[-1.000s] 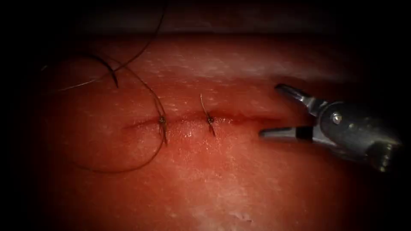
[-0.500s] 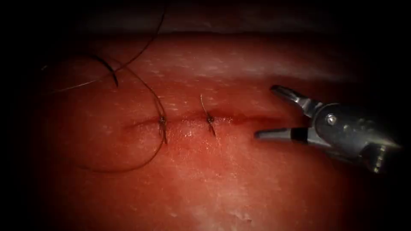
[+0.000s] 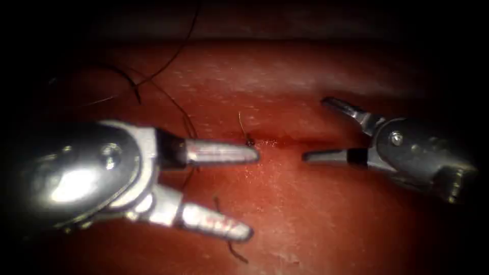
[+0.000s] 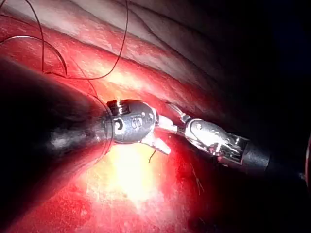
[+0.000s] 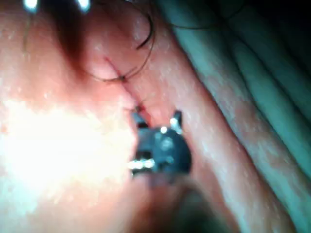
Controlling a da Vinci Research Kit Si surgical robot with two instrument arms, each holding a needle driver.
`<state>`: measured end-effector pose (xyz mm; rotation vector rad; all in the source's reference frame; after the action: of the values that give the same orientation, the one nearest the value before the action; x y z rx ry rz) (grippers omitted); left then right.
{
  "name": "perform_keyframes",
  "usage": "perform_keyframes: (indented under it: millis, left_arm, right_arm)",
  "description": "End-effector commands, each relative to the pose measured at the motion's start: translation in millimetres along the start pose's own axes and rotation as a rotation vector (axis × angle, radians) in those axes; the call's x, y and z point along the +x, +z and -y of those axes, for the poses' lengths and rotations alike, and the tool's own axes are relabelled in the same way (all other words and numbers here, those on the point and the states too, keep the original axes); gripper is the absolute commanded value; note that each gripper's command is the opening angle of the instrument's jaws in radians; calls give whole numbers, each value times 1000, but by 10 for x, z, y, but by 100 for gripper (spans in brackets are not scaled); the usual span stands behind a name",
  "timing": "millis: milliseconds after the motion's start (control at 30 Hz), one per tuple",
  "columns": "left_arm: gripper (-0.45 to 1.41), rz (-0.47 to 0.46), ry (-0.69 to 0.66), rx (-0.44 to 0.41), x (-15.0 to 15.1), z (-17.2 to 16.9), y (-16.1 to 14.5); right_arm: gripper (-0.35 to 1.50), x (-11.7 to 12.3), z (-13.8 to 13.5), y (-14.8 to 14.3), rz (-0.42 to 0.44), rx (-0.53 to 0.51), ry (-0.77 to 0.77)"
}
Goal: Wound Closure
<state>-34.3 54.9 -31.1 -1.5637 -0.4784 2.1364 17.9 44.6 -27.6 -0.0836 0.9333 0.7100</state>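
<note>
Comparing with a second ago: your left tool (image 3: pixel 249 193) is new here. It has come in over the left part of the cut (image 3: pixel 290 141), jaws wide apart, holding nothing. One jaw lies along the cut, its tip just beside the right-hand stitch knot (image 3: pixel 249 141); the other sits on the near side of the cut, over the thread (image 3: pixel 168 99) loop. It now covers the left-hand stitch you could see before.

Your right tool (image 3: pixel 313 130) has barely moved: same spot at the right end of the cut, jaws apart, one either side of the cut line, holding nothing. You can see it in the left wrist view (image 4: pixel 167 121) too, tip to tip with the left tool (image 4: pixel 163 138), not touching.

Needle (image 3: pixel 133 87): lying on the tissue (image 3: pixel 305 219) well to the far left of the cut, same place as a second ago. Free, in neither tool, and it doesn't look to be in the tissue. Thread runs from it down toward the cut and passes under the left tool; a short piece pokes out just past the lower jaw. In the right wrist view you get the needle (image 5: pixel 147 34) beyond the right tool (image 5: pixel 155 119), with the thread (image 5: pixel 121 76) crossing the cut there.

My read: two stitches are in, the stretch from the right-hand knot to the right tool is unclosed. Both tools are empty and the needle is loose, so nothing is under control right now.
</note>
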Motion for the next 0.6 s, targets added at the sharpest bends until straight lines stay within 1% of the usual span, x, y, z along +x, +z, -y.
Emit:
perform_keyframes:
  millis: [33,100,133,233,367,433,467,533,567,600]
  left_arm:
    - [61,0,6,10,-8,8,8]
    - [61,5,12,41,-22,21,10]
    - [61,10,19,58,-37,32,11]
    - [61,13,31,72,-56,45,7]
    - [61,17,34,96,-70,56,-11]
    - [61,17,39,101,-72,55,-18]
    - [61,17,32,108,-73,54,-21]
    - [61,17,21,99,-73,50,-21]
    - [61,16,-14,67,-72,43,-20]
    - [61,16,-31,50,-73,38,-20]
  right_arm:
    - [148,2,2,7,-7,3,2]
    - [146,4,3,7,-6,6,3]
    - [146,4,3,7,-7,12,3]
    - [145,4,3,7,-10,26,4]
    - [143,4,5,8,-12,37,5]
    - [145,5,8,9,-13,45,5]
    - [145,5,11,10,-16,62,7]
    - [141,8,23,11,-26,150,8]
    - [131,9,31,11,-21,189,3]
    - [126,10,35,11,-20,199,-1]
